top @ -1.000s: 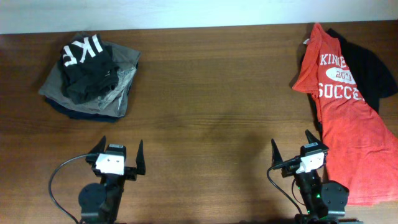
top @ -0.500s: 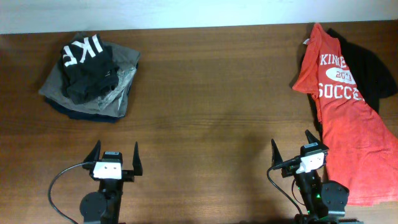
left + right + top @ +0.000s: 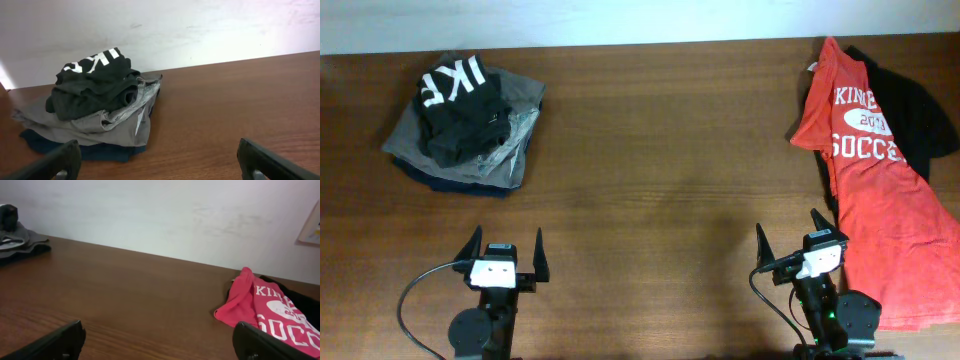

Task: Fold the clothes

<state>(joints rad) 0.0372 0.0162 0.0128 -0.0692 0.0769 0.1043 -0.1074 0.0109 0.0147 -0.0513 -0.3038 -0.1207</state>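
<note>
My right gripper [image 3: 788,226] and left gripper [image 3: 508,236] both gape wide and empty at the frame's bottom. The red printed soccer T-shirt [image 3: 880,190] runs lengthwise down the right edge, just beside the right gripper, the nearer one.

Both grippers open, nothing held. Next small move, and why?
Probably move the right gripper toward the red soccer T-shirt: it lies spread unfolded right beside that gripper, over a black garment, while the left pile of dark clothes looks already stacked.
</note>
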